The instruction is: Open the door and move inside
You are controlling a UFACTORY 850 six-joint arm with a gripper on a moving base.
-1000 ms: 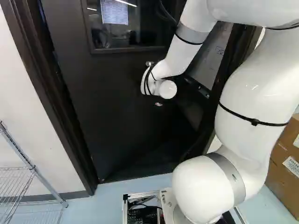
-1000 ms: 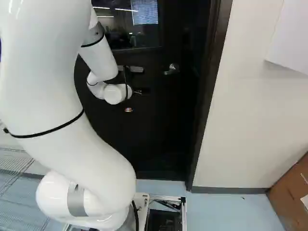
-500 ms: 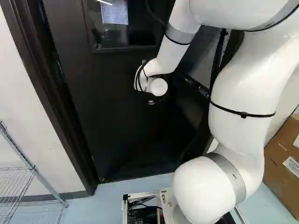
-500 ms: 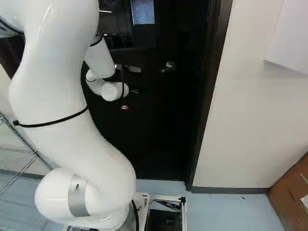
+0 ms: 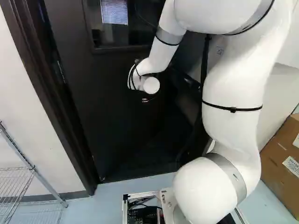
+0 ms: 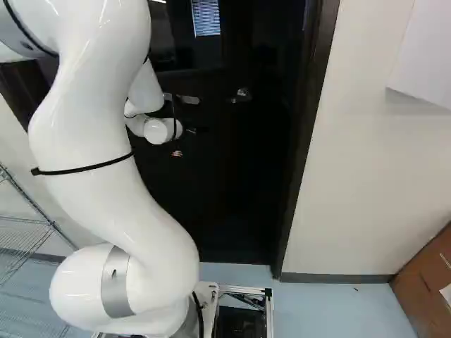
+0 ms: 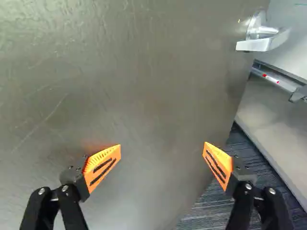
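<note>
The dark door (image 5: 112,112) stands ajar in its frame (image 6: 304,155), swung away from the base. Its silver lever handle (image 6: 242,96) shows in the right base view. My gripper (image 6: 186,143) is at the door's face, below handle height and to the handle's left there. In the wrist view the gripper (image 7: 161,147) is open, its orange-padded fingers wide apart with nothing gripped. The door face (image 7: 144,86) fills most of that view, and the handle (image 7: 261,42) lies ahead, near the free edge. Whether a fingertip touches the door I cannot tell.
Past the door's edge, dark carpet (image 7: 216,206) and a grey panel with a metal bar (image 7: 278,81) show. A wire shelf (image 5: 32,170) stands left of the doorway, cardboard boxes (image 5: 282,161) to the right. A pale wall (image 6: 366,190) adjoins the frame.
The door has swung further away, its handle and window shifting left in the right base view. My arm has reached forward with it, the wrist moving left in both base views. The base has stayed put.
</note>
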